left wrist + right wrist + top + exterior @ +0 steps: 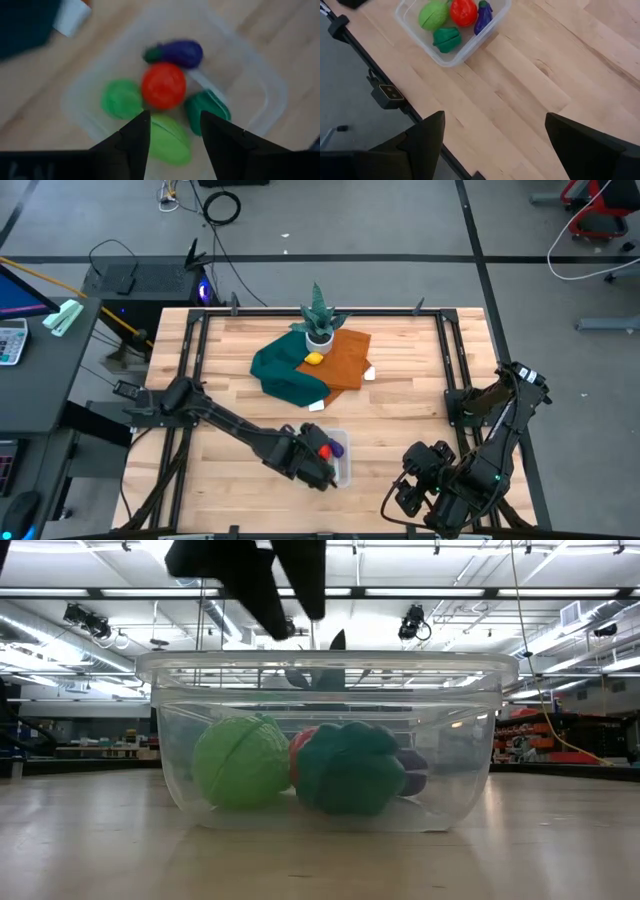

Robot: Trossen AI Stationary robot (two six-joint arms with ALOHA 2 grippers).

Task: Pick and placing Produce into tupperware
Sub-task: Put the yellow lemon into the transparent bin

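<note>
The clear tupperware [342, 468] stands near the table's front edge, and the low view looks through its wall [180, 790]. In it lie a red piece [164, 85], a purple one [181, 52], a dark green one [207, 111] and two lighter green ones [121, 98] [170, 139]. A yellow piece [314, 359] rests on the cloths at the far middle. My left gripper [175, 116] hangs open above the tub, pointing steeply down, nothing between its fingers. My right gripper [494, 120] waits open above the table's front right.
A spiky green plant in a white pot [320, 322] stands at the far middle beside a teal cloth [283, 375] and an orange cloth [345, 358]. Bare wood lies to the right of the tub [530, 85]. Black rails [190, 350] frame the table.
</note>
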